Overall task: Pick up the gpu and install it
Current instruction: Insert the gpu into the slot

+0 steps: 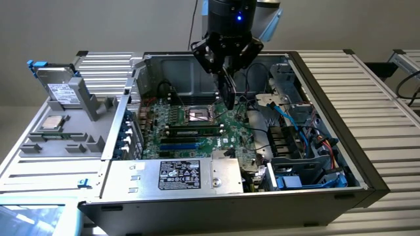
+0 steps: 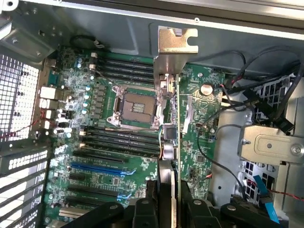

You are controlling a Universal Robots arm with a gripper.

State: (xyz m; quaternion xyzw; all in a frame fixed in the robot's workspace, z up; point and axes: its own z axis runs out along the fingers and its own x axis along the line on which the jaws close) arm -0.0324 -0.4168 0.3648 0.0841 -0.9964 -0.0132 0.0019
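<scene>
One end effector [image 1: 226, 68] grips one gpu [image 1: 229, 93] (edge-on) above one motherboard [image 1: 231, 131].

Table: we see a bench top [image 1: 384, 83] of pale ribbed metal slats, spanning from the exterior view's left to its right, with dark caps [image 1: 347, 51] at its far corners.
Case: an open computer case [image 1: 217, 209] lies on its side mid-table, open face up and dark near wall toward us. Bare slats show to its right.
Tray: a grey moulded tray [image 1: 62, 147] lies on the slats just beside the case, on the exterior view's left.
Near left corner: we see a pale blue panel [image 1: 29, 219]. We cannot tell whether it rests on the table.
</scene>
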